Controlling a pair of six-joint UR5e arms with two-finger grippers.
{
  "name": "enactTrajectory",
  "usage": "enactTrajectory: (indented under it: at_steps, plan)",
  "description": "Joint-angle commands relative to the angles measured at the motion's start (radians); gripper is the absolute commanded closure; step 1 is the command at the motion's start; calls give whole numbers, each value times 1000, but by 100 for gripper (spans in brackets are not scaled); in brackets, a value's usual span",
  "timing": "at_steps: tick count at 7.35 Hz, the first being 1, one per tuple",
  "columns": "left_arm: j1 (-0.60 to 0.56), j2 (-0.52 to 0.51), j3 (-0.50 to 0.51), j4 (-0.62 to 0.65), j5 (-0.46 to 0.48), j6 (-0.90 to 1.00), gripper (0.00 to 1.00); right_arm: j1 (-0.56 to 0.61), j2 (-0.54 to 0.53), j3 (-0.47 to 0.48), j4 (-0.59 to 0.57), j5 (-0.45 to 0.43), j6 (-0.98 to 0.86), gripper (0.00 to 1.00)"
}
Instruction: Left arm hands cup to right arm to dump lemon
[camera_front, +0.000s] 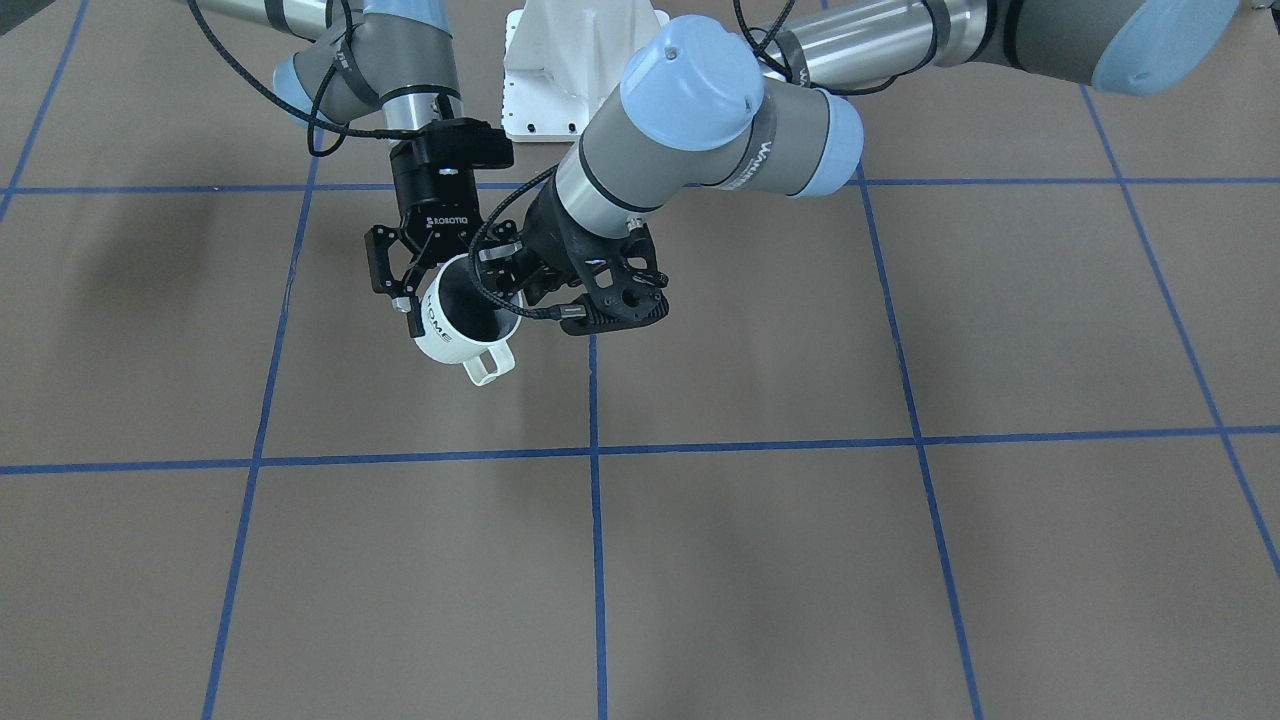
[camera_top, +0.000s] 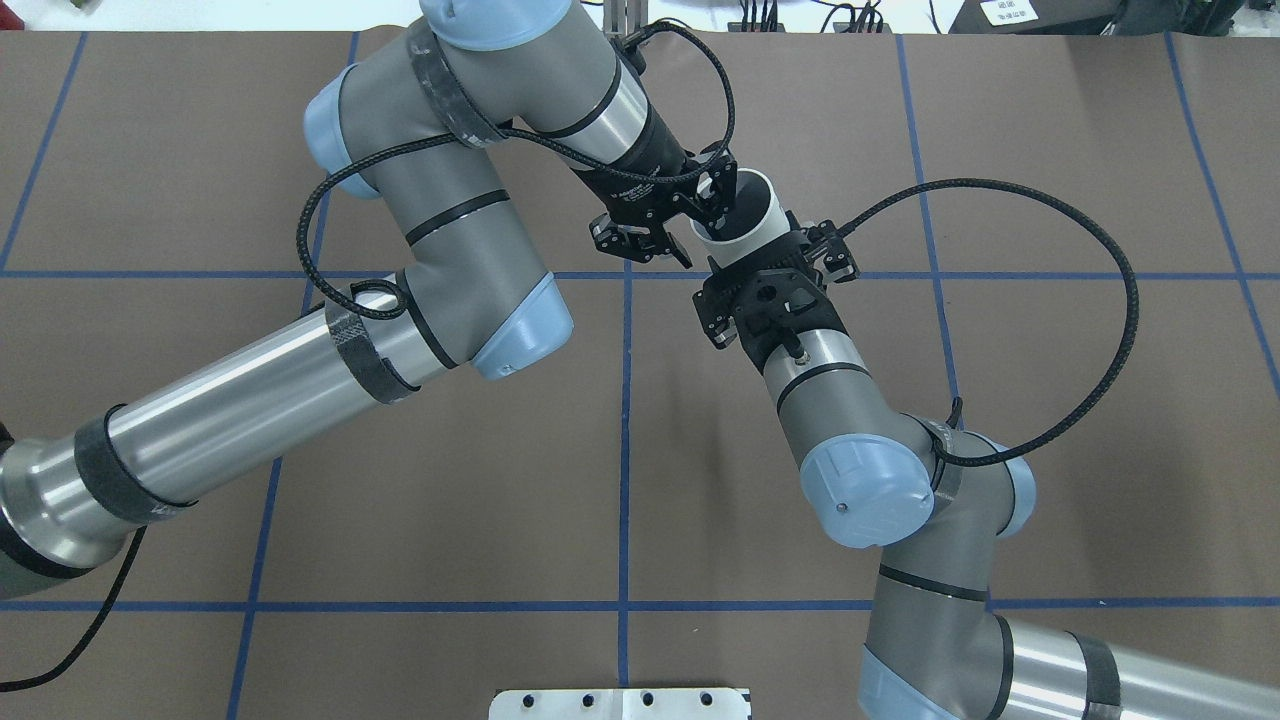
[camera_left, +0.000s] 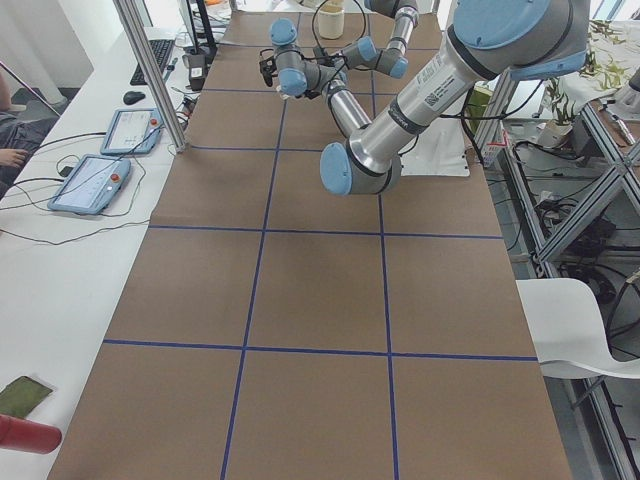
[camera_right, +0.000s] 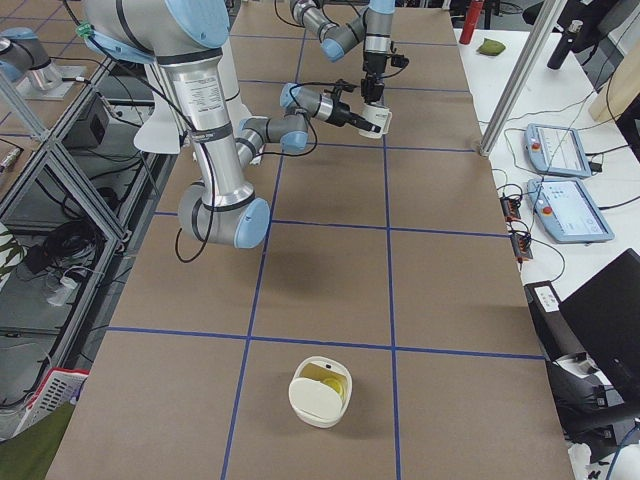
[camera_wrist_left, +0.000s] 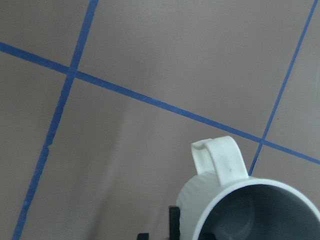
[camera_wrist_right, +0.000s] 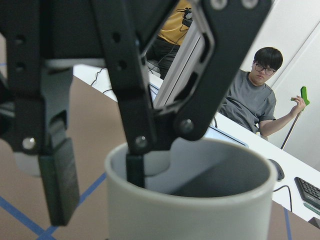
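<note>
The white cup (camera_front: 440, 338) with "HOME" lettering hangs in the air above the table, tilted, handle down and toward the front camera. My left gripper (camera_top: 712, 205) is closing on its rim; in the right wrist view one of its fingers (camera_wrist_right: 60, 180) is outside the cup (camera_wrist_right: 190, 210) and the other is inside. My right gripper (camera_front: 452, 318), lettered ROBOTIQ, has its fingers on either side of the cup's body (camera_top: 765, 215) and looks shut on it. The cup's handle and grey inside show in the left wrist view (camera_wrist_left: 220, 165). The lemon may be the yellowish thing in the white bowl; the cup's inside is in shadow.
Brown table (camera_front: 760, 560) with blue tape grid lines. A white rounded-square bowl (camera_right: 312, 402) with something yellowish inside stands near the table's right end. The white robot base (camera_front: 580, 70) is behind the grippers. A person sits beyond the table in the right wrist view (camera_wrist_right: 252, 100).
</note>
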Motion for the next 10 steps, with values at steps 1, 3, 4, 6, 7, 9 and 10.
enactTrajectory:
  at_steps: [1, 3, 4, 6, 7, 9, 10]
  plan:
    - [0, -4, 3, 0, 0, 0, 63, 0, 0, 0, 0, 1, 0, 83]
    - [-1, -10, 3, 0, 0, 0, 66, 0, 0, 0, 0, -1, 0, 83]
    - [0, -10, 3, 0, 0, 0, 67, 0, 0, 0, 0, -1, 0, 83]
    - [0, -10, 5, 0, 0, -2, 91, 2, 0, 0, 0, 1, -2, 67]
    - [0, -10, 8, 2, 0, -5, 100, 3, 0, 2, 0, -1, 0, 1]
    - [-1, -8, 8, 2, -27, -11, 100, 3, 0, 0, 0, -1, 0, 0]
    - [-3, -8, 8, 2, -29, -11, 100, 3, 0, 0, 0, -1, 0, 0]
